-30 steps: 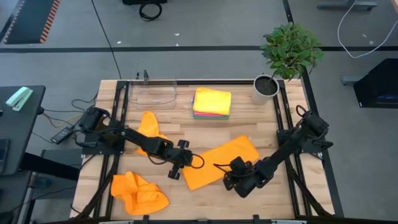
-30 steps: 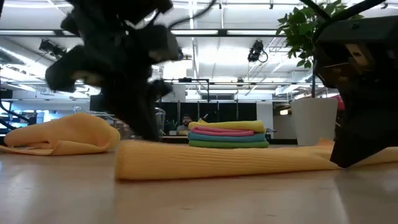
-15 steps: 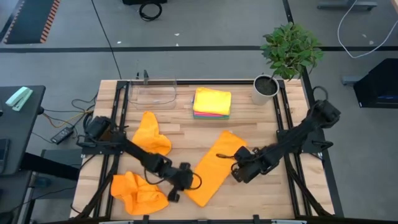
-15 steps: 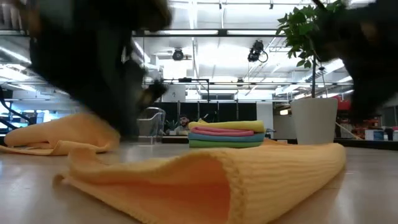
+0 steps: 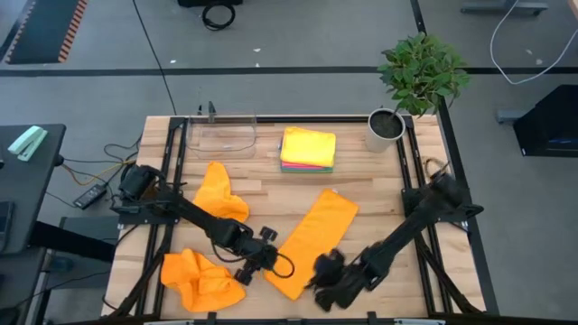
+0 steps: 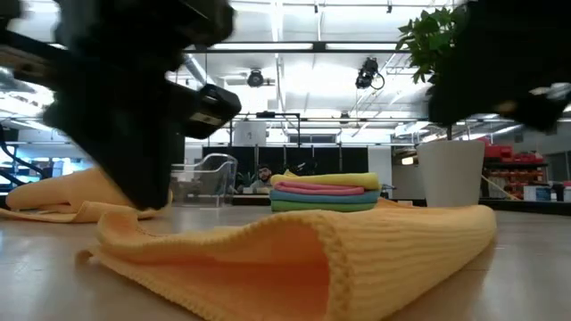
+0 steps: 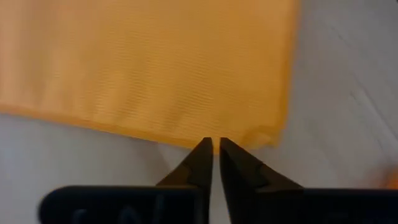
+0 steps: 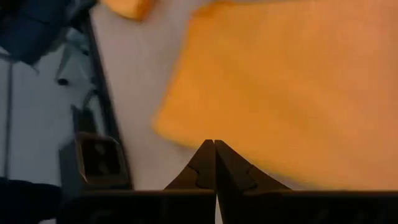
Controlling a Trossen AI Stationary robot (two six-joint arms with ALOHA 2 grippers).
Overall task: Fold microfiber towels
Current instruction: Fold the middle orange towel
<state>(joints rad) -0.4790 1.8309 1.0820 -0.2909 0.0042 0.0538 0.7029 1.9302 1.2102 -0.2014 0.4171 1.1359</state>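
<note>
Towel (image 5: 310, 242) now lies folded lengthwise mid-surface; since a second ago we turned it. Left tool (image 5: 262, 263) and right tool (image 5: 323, 282) sit pinched together, empty, at its near end. Next fold looks due.

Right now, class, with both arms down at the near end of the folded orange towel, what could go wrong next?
1. Both grippers, left and right, are shut and crowd the orange towel's near end; they might collide.
2. A sideways drag could undo the fold.
3. The crumpled orange towel lies close to the left arm and might get snagged.
</note>
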